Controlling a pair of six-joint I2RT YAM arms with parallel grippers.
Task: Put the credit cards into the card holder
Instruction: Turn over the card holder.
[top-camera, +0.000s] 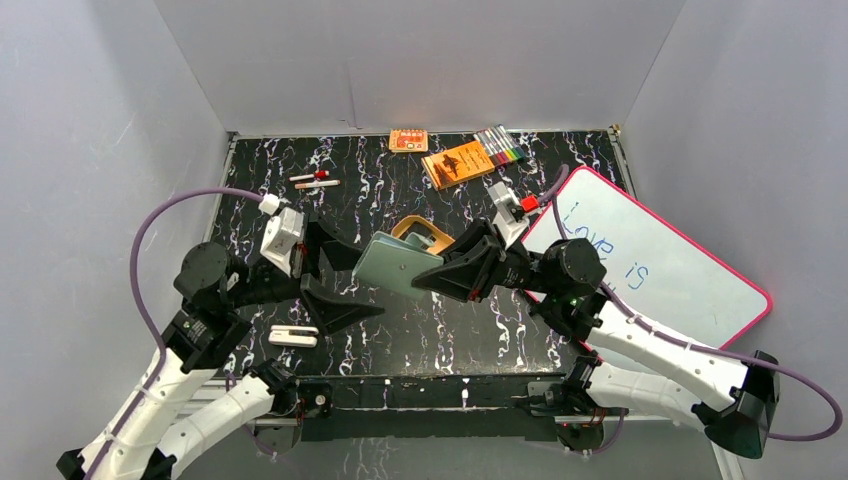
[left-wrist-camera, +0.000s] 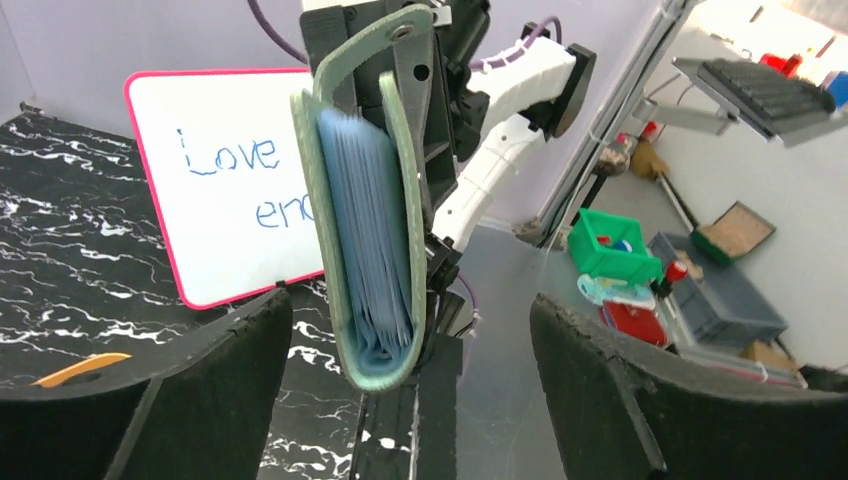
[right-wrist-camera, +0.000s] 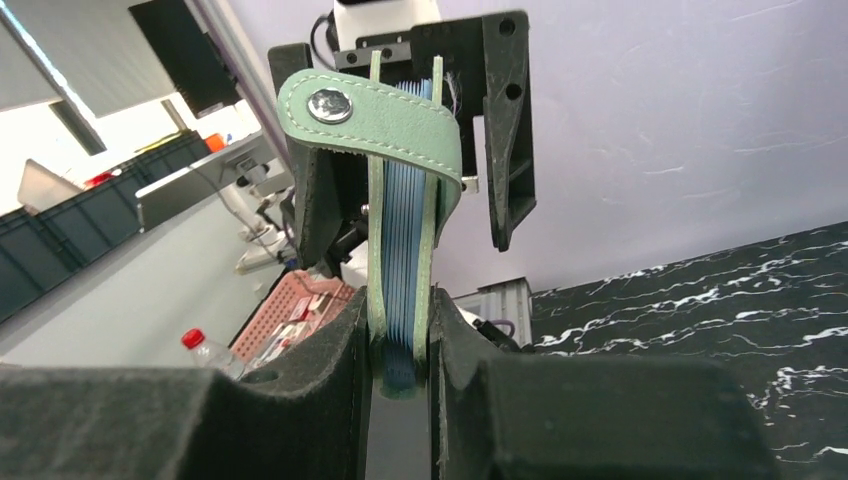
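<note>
Right wrist view: your right gripper (right-wrist-camera: 400, 345) alone pinches an edge of the card holder (right-wrist-camera: 398, 225), left gripper (left-wrist-camera: 410, 375) spread wide around it, so it may pivot and slip.

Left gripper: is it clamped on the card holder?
No, the left gripper stands wide open around the card holder, which the right gripper clamps.

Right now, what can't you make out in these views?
- Cards: none visible in any view; whether any sit in the holder is hidden by its blue pockets, both wrist views.
- Tray: top view, mostly hidden behind the holder.
- Whiteboard text: cut off by the holder in the left wrist view, partly covered by the right arm in the top view.
- White item by the left arm: top view, too small to identify.
</note>
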